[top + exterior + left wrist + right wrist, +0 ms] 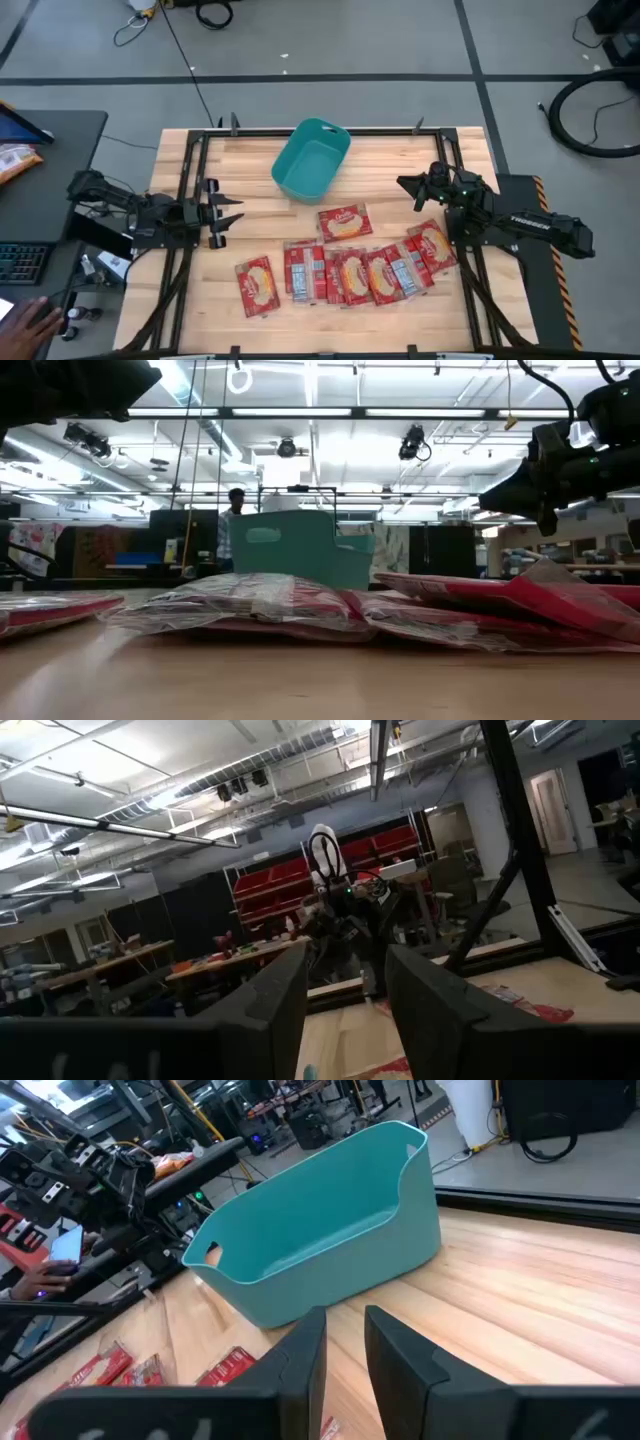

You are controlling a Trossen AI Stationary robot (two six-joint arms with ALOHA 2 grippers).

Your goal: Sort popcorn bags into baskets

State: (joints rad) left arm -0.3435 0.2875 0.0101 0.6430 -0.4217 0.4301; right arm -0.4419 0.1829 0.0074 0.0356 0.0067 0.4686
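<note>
The teal-green basket [310, 158] stands on the far middle of the table and fills the right wrist view [320, 1250]; it is also in the low view [300, 545]. Several red popcorn bags with cream panels lie flat on the wood. One lies alone [345, 222], one at the near left [257, 284], and the others overlap in a row [375, 272], seen edge-on in the low view [250, 605]. My left gripper [228, 212] hovers open at the table's left, pointing right. My right gripper [408, 184] hovers narrowly open right of the basket, pointing toward it [345, 1355].
Black frame rails run along the table's edges [190, 170]. A dark side table on the left carries an orange snack bag [18, 160]. A person's hand [25, 325] shows at the near left. A person stands far behind the table [235, 520]. Bare wood lies between basket and bags.
</note>
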